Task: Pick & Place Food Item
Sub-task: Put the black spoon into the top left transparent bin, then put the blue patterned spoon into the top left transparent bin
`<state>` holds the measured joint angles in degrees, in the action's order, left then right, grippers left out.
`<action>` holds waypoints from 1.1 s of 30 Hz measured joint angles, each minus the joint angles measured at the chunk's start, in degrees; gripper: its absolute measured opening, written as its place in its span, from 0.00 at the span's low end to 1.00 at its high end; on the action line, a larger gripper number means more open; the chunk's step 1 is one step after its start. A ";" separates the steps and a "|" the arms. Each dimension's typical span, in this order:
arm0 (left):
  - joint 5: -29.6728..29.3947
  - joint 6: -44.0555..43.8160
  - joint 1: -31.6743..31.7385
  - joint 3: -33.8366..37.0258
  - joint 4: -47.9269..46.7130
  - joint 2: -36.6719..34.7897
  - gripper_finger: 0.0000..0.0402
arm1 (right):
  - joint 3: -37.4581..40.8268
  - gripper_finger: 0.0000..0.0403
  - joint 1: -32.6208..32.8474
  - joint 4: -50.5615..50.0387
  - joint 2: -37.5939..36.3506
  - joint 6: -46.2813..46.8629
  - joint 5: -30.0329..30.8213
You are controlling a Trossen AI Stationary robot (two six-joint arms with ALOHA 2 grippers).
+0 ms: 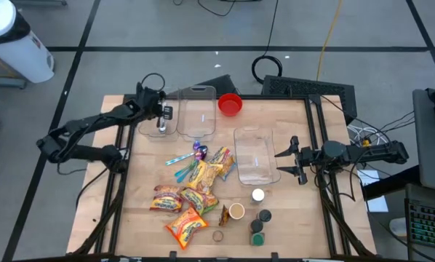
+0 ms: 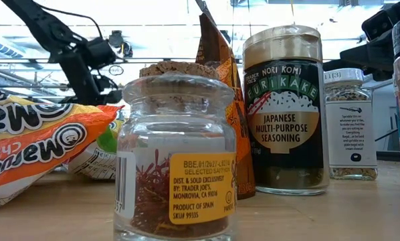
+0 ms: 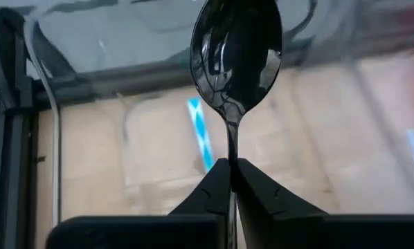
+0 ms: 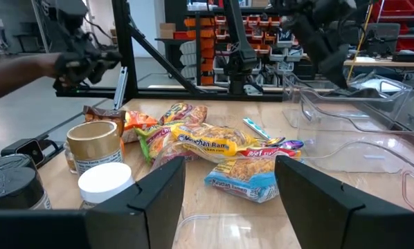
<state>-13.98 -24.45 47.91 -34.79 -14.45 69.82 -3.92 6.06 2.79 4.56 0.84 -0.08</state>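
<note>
The left gripper [image 3: 232, 181] is closed tightly on the handle of a metal spoon [image 3: 236, 62], and it hangs near the far left corner of the tabletop [image 1: 290, 211], over the clear container [image 1: 196, 113] that stands there. The spoon bowl points away from the wrist, over or against the container wall; I cannot tell if it is inside.

The right gripper [image 4: 229, 190] waits with its fingers well apart and empty, near the right edge, beside a second clear container [image 1: 255, 156].

The food items, the noodle packets [image 1: 196, 189], lie in a heap at the middle of the tabletop, toward the near edge, not yet picked.

It seems the step in hand is placing the spoon. The next move probably calls for lowering it into the container and releasing.
</note>
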 joint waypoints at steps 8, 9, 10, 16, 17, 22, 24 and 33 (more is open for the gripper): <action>0.29 -1.39 2.87 0.02 -0.37 6.01 0.05 | 0.00 0.54 0.00 0.00 0.00 0.00 0.00; 0.79 -1.52 3.11 0.02 -0.40 6.53 0.06 | 0.00 0.54 0.00 0.00 0.00 0.00 0.00; 1.17 -1.55 3.32 0.02 -0.40 7.04 0.05 | 0.00 0.54 0.01 0.00 0.02 0.02 0.00; 1.10 -1.45 3.35 0.02 -0.42 8.68 0.04 | 0.00 0.54 -0.01 0.00 0.00 0.00 0.00; 1.17 -1.52 3.38 0.02 -0.42 8.68 0.06 | 0.00 0.54 0.00 0.00 0.02 0.00 0.00; 1.49 -1.35 3.39 0.02 -1.10 8.33 0.21 | 0.00 0.54 0.00 -0.01 0.01 0.00 0.00; 1.49 -1.34 3.39 0.02 -1.43 8.02 0.29 | 0.00 0.54 0.01 0.00 0.02 0.00 0.00; 8.79 4.36 2.91 -2.30 -5.28 0.25 0.54 | 0.00 0.53 0.01 -0.01 0.00 0.01 0.00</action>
<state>-5.19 -20.09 50.82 -37.09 -19.73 70.08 -3.92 6.07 2.78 4.56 0.85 -0.08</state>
